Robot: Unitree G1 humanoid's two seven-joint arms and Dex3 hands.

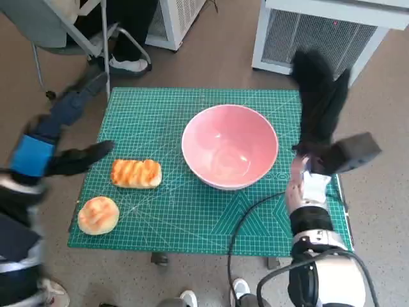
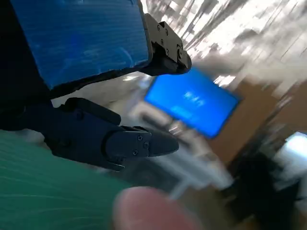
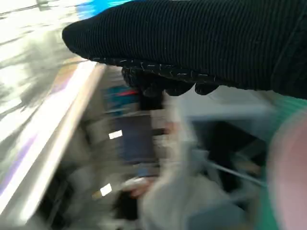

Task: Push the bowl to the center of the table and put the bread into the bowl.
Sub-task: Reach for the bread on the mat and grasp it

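Both hands, the blue-taped left (image 1: 61, 144) and gloved right (image 1: 319, 105), hover empty, fingers spread, beside the soft, light golden bread loaf (image 1: 135, 173) and smooth pink bowl (image 1: 230, 146), best pushed at its rim.

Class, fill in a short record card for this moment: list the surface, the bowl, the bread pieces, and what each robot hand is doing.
surface: green cutting mat covering the small table
bowl: pink bowl, empty, upright, a little right of the mat's middle
bread: striped loaf left of the bowl; round bun near the mat's front-left corner
left robot hand: at the mat's left edge, holding nothing
right robot hand: raised beside the bowl's right side, holding nothing; contact unclear
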